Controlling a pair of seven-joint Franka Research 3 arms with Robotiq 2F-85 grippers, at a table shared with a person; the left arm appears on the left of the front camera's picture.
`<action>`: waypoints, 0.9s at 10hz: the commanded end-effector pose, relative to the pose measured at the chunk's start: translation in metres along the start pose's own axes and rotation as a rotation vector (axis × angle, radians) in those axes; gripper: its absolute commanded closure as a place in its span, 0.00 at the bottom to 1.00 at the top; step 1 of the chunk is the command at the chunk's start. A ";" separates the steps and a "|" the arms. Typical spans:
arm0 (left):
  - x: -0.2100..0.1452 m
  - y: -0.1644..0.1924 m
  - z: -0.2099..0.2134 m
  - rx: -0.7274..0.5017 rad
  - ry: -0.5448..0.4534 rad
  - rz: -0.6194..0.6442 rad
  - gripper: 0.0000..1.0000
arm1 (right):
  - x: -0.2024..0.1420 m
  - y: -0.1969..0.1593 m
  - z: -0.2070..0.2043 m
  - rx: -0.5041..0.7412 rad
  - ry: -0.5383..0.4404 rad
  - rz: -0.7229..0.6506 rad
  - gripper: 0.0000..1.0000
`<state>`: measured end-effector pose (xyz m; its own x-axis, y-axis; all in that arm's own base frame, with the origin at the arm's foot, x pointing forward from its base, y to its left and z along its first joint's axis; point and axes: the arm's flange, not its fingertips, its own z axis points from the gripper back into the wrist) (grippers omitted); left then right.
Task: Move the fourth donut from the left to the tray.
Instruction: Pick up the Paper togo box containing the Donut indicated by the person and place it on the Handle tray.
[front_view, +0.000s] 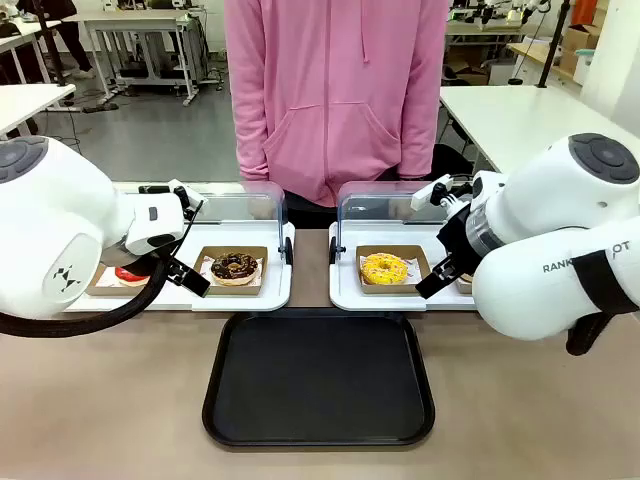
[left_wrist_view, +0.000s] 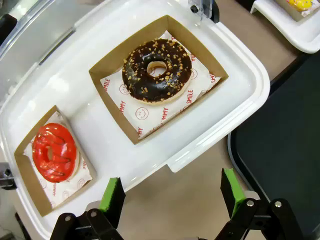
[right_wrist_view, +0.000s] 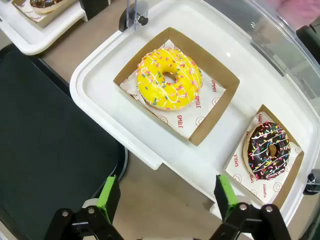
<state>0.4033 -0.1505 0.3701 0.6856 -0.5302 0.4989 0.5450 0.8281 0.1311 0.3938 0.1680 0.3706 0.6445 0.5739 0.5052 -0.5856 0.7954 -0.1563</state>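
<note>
Sprinkled choc donut (right_wrist_view: 269, 150) sits in its brown card holder (right_wrist_view: 292, 171) on the right display tray (right_wrist_view: 100, 95), beside the yellow donut (right_wrist_view: 169, 79). Black tray (front_view: 318, 420) lies on the worktop (front_view: 120, 400), just in front of both display trays. Right end effector (right_wrist_view: 166, 195) hovers over that display tray's near edge, jaws spread wide, gripping nothing, apart from the donut. Left end effector (left_wrist_view: 171, 192) is likewise spread and empty, at the edge of the left display tray (left_wrist_view: 95, 120) w/ the crumb-topped donut (left_wrist_view: 157, 70) & red donut (left_wrist_view: 54, 152).
</note>
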 end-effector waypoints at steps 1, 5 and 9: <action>0.000 0.000 0.000 0.000 -0.001 0.000 0.00 | 0.000 0.000 0.000 0.000 0.000 0.000 0.00; 0.000 0.000 0.000 0.000 -0.001 0.000 0.00 | 0.000 0.000 0.000 0.000 0.000 0.000 0.00; 0.000 0.000 0.000 0.000 -0.001 0.000 0.00 | 0.000 0.000 0.000 0.000 0.000 0.000 0.00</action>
<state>0.4033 -0.1505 0.3701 0.6856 -0.5301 0.4989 0.5449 0.8282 0.1310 0.3937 0.1681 0.3706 0.6440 0.5747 0.5049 -0.5861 0.7948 -0.1571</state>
